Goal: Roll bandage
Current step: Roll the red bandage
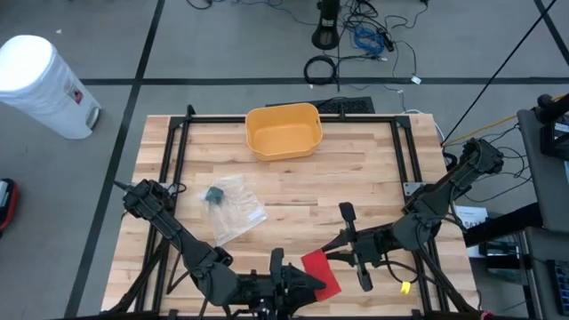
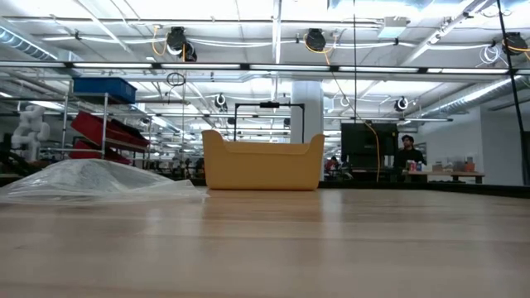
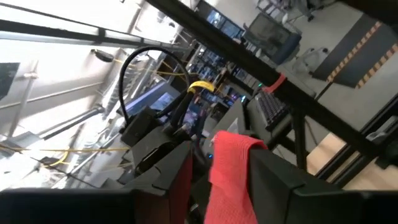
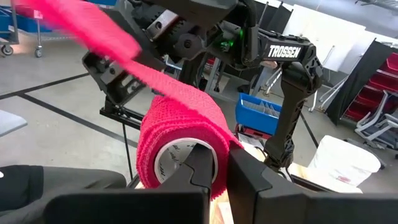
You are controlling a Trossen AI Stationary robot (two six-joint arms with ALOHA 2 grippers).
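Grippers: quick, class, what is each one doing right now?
Left gripper: open around the red bandage strip.
Right gripper: shut on the bandage roll.

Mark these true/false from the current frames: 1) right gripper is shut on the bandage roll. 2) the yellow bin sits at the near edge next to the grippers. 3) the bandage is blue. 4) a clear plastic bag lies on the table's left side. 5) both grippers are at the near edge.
1) True: the right gripper is clamped on the bandage roll.
2) False: the yellow bin sits at the far edge, well away from the grippers.
3) False: the bandage is red, its tail running to the left gripper.
4) True: the clear plastic bag lies left of centre.
5) True in the high view.
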